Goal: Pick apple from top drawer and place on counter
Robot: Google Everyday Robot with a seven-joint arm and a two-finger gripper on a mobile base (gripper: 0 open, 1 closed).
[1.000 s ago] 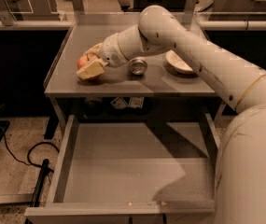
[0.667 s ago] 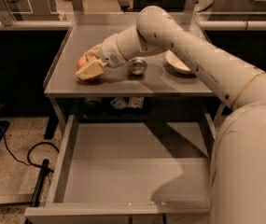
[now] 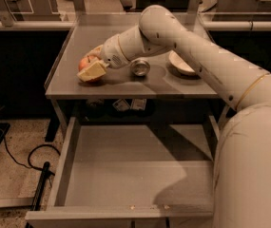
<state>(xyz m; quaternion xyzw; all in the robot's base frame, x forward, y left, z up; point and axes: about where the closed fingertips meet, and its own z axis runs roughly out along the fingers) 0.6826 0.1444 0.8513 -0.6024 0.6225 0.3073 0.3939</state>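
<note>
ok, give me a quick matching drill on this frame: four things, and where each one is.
1. apple
2. silver can
3. white dish
4. top drawer

A. middle of the counter
B. pulled open below the counter
C. left side of the counter as seen, at the gripper
D. right side of the counter as seen

Pairs: 1-C, 2-A, 3-D, 4-B

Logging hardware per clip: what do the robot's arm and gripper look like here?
The arm is smooth off-white rounded tubes with small dark dots at a joint and a thin yellowish ring. The gripper, at the left of the counter around the apple, has flat cream fingers.
</note>
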